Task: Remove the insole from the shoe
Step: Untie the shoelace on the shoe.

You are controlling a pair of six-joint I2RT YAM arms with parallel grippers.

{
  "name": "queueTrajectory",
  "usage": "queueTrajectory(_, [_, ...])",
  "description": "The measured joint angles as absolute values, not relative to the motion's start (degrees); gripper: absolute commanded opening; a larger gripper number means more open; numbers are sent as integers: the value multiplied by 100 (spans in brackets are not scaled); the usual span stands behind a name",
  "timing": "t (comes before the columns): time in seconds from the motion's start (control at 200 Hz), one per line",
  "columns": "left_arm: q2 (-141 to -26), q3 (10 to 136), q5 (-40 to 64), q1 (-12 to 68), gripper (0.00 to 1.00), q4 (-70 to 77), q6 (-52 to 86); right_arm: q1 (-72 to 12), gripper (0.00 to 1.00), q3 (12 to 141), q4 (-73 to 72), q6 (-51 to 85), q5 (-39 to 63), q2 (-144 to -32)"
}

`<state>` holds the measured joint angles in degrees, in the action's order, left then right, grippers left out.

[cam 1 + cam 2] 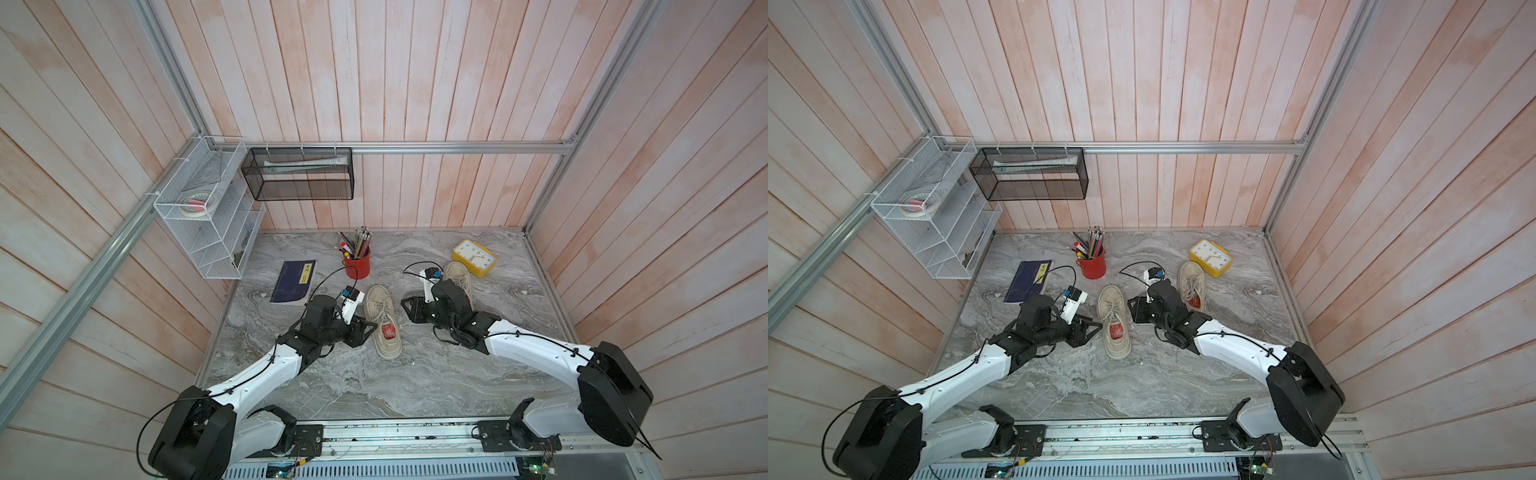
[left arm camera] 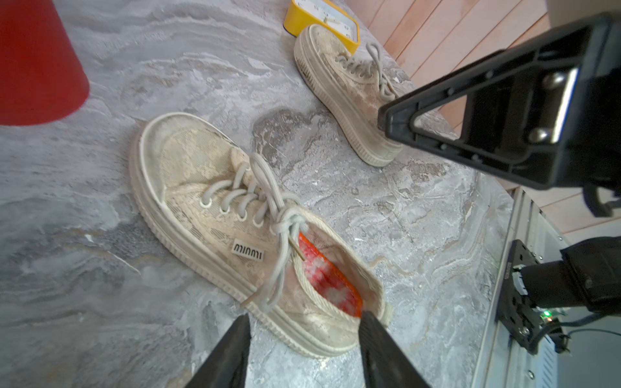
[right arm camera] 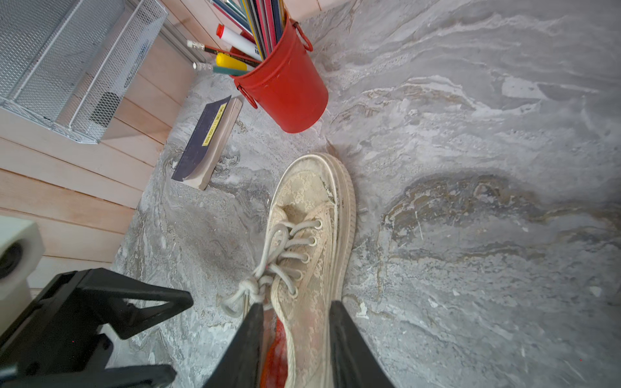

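Insole (image 2: 322, 278) sits inside the near shoe (image 2: 215, 201) on the surface (image 2: 420, 218). Left pincer (image 2: 306, 315), half-wide, hovers above and beside the shoe — seemingly to pinch the insole out. Right pincer (image 3: 296, 303), narrow and empty, hovers overhead — likely to steady.

Soft, even light; faint shadows; wide-angle bending at edges; wrist views blur close foreground.

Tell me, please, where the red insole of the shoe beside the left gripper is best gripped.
Pinch the red insole at its heel-end edge, coming down through the open collar of the shoe; its front runs under the tied laces.
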<state>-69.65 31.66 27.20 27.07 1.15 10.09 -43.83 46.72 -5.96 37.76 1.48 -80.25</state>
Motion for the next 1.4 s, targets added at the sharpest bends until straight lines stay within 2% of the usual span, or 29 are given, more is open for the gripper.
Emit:
queueTrajectory(0.17, [-7605,3304,2762,2687,46,25,1028,-4383,33,4762,-541,3771,257,-8040])
queueTrajectory(0.355, [-7749,3317,2864,2589,32,298,1087,-4383,32,4786,-493,3776,320,-8040])
queueTrajectory(0.565, [-7848,3317,3083,2563,23,539,1162,-4383,31,4786,-443,3774,373,-8040])
queueTrajectory(0.745, [-7859,3317,3236,2543,4,657,1168,-4383,30,4786,-443,3771,386,-8040])
queueTrajectory(0.815, [-7861,3317,3258,2528,0,694,1131,-4383,30,4786,-440,3769,399,-8040])
queueTrajectory(1.395, [-7861,3505,3061,2276,0,1035,1337,-4488,29,4786,-290,3275,620,-8038])
